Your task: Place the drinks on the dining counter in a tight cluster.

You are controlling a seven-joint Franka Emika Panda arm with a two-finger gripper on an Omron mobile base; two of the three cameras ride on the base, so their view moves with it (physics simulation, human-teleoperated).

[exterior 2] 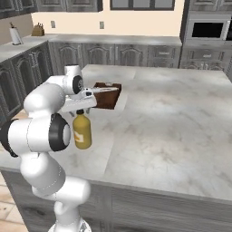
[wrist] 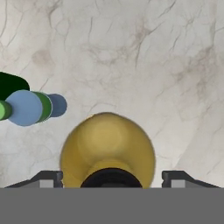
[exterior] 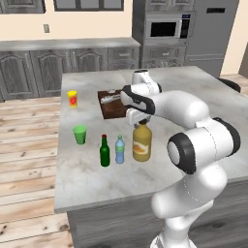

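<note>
A: Where do the drinks sit?
B: On the dining counter; green bottle, water bottle and juice jug stand in a close row; the green cup is at the green bottle's ten o'clock.
A: The gripper?
B: Directly over the jug's cap; fingers spread apart either side, clear of it.

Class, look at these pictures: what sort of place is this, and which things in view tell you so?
A home kitchen, rendered rather than real. A built-in silver-grey microwave sits among dark grey panelled cabinets, and a large pale grey marble-topped island counter holds a brown wooden cutting board and an amber-orange juice jug.
</note>
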